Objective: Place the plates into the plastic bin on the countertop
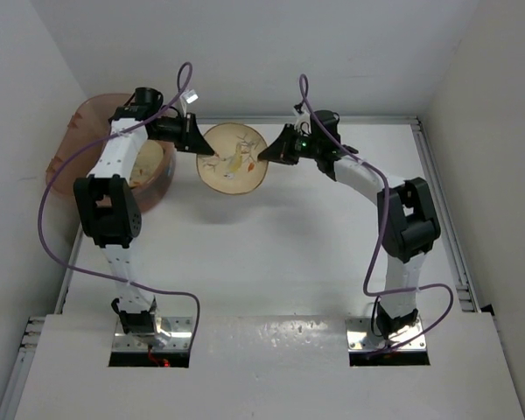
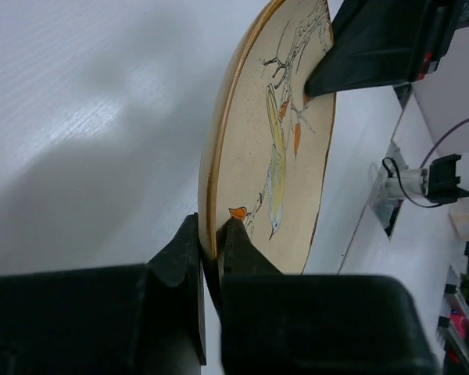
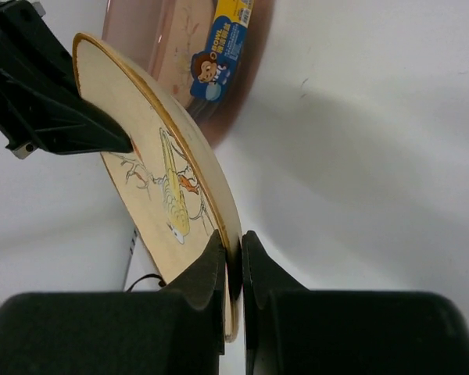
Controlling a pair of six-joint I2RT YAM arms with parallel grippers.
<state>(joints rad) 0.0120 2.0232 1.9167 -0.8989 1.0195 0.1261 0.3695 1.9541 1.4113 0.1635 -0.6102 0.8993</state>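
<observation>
Above the glossy white countertop [image 1: 271, 254], the round cream-orange bird-motif ceramic plate [image 1: 234, 159] is clamped at opposite rims by left gripper [image 1: 205, 150] and right gripper [image 1: 264, 157], probably for handover toward the adjacent translucent pink plastic bin [image 1: 67, 131].

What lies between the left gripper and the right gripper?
The bird plate. The left gripper pinches one side of its rim and the right gripper the opposite side. The top view shows this best.
</observation>
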